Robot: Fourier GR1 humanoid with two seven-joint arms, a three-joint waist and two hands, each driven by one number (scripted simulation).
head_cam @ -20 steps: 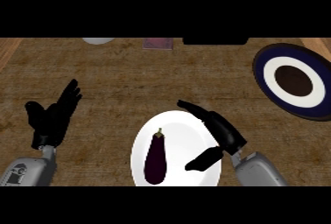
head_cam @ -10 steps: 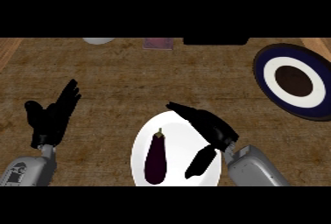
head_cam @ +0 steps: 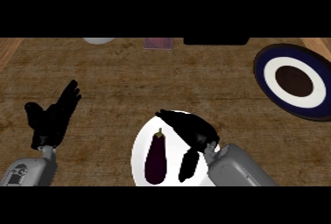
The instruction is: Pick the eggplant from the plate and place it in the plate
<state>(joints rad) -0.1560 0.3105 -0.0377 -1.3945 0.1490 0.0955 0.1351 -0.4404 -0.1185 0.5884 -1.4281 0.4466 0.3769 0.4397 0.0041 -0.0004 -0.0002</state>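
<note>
1. two plates sit on a brown counter (head_cam: 129,78) with a rough, woven-looking grain: a plain white plate (head_cam: 139,153) at the near middle, and a dark blue plate (head_cam: 268,85) with a white ring and a dark brown centre at the far right.
2. the eggplant (head_cam: 156,156) lies on the white plate, left of its middle; it is long, smooth and deep purple, widest at its near end and narrowing to a small stem at the far end.
3. its long axis runs near to far, almost straight, stem pointing away from the robot.
4. the right hand (head_cam: 191,129) hangs over the white plate just right of the eggplant, black fingers stretched toward the far left above the stem end, thumb (head_cam: 188,165) pointing near; the fingers are straight and curl round nothing, and i cannot tell whether they touch the eggplant.
5. the left hand (head_cam: 51,118) rests at the left, well apart from both plates, fingers straight and close together, pointing far.
6. along the far edge lie a pale round object (head_cam: 98,40), a small pinkish square (head_cam: 158,43) and a flat black shape (head_cam: 216,41), each only partly visible.
</note>
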